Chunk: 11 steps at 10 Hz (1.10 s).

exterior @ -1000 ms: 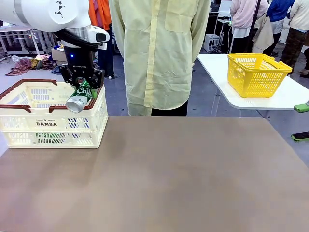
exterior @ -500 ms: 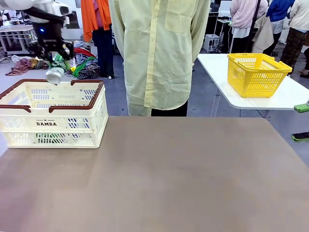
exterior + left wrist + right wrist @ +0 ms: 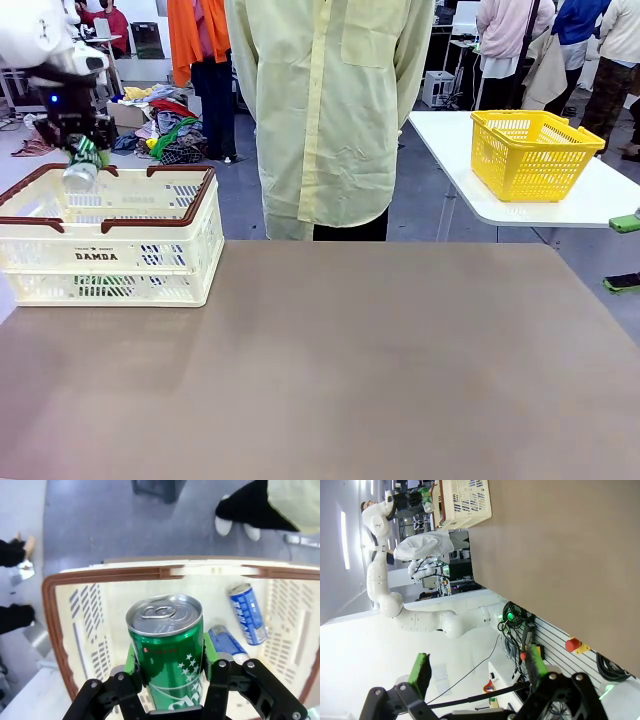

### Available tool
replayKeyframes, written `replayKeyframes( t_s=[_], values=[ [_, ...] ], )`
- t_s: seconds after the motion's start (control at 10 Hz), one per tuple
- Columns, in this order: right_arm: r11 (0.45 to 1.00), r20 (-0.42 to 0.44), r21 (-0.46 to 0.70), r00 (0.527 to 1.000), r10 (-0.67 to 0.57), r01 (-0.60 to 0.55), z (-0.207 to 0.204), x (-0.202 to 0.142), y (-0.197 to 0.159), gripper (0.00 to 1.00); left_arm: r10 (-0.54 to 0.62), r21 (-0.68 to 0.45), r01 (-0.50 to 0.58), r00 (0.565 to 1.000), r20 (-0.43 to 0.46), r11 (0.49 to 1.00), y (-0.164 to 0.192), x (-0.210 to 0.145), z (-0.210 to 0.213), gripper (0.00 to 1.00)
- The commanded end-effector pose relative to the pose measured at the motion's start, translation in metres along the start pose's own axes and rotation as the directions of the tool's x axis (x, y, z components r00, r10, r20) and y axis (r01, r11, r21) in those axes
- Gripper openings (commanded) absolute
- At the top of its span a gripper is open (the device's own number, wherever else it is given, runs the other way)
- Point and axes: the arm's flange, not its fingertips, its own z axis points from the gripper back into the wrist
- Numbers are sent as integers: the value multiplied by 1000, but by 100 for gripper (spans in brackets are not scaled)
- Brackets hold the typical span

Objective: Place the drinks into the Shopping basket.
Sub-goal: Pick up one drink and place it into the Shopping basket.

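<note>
The left gripper is clamped on the green can. It hangs above the left half of the basket. In the front view the can is tilted and partly hidden by the black fingers, so its white letters are hard to read. The arm above it is cut off at the top left edge of the picture.

In the left wrist view the green can sits between the green pads, shiny top up, above the open basket. Its lower end is hidden behind the gripper. Two blue cans lie on the floor of the basket, near one side wall. The nearer one is partly hidden by the gripper, and its letters cannot be read.

The basket stands at the far left corner of the desk. Its left end is cut off by the picture edge.

The right gripper has its fingers wide apart with nothing between them. It is off the desk, beside its edge.

A person in a pale yellow shirt stands at the far edge of the desk, hands hidden behind the back.
</note>
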Motion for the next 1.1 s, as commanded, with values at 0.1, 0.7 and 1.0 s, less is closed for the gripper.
replayKeyframes(
  t_s=[0.1, 0.7, 1.0],
  values=[
    [1000, 2, 16, 1000, -15, 15, 2, 1, 6, 100, -58, -54, 54, 995, -80, 997, 8, -14, -26, 0],
    [1000, 2, 16, 1000, -15, 15, 2, 1, 6, 100, -59, -84, 45, 984, -167, 995, 11, -21, -76, 0],
    [1000, 2, 16, 1000, -15, 15, 2, 1, 6, 100, -58, -79, 43, 978, -202, 996, 11, -18, -81, 7]
  ],
)
